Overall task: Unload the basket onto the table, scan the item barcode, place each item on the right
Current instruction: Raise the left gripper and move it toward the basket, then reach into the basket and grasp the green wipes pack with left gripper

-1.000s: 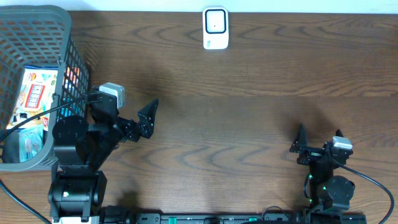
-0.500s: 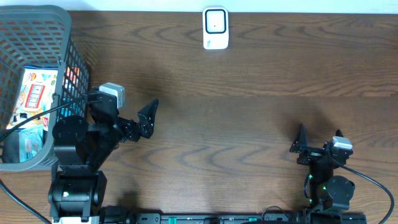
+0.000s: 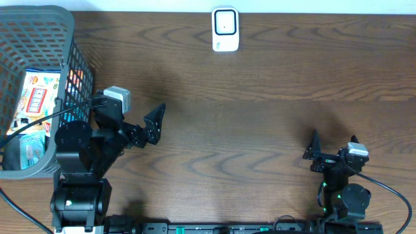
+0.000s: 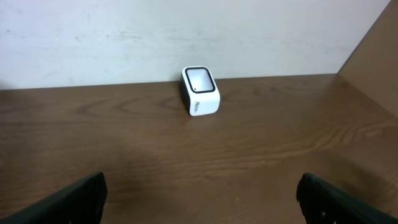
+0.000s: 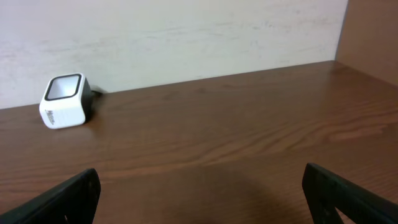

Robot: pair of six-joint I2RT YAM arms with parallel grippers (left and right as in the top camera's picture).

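Our left gripper (image 4: 200, 202) and right gripper (image 3: 333, 148) both stand wide open and empty. The colourful printed packet (image 3: 36, 97) lies in the grey mesh basket (image 3: 39, 19) beside our left arm. The small white box scanner (image 3: 225, 29) sits at the far edge of the brown wooden table (image 3: 260, 117). Nothing has moved since a second ago.

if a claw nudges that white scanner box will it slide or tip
Probably slides rather than tips: the scanner looks squat, resting flat on the smooth wooden table. Its hard-looking white casing suggests it is rigid and fairly light.
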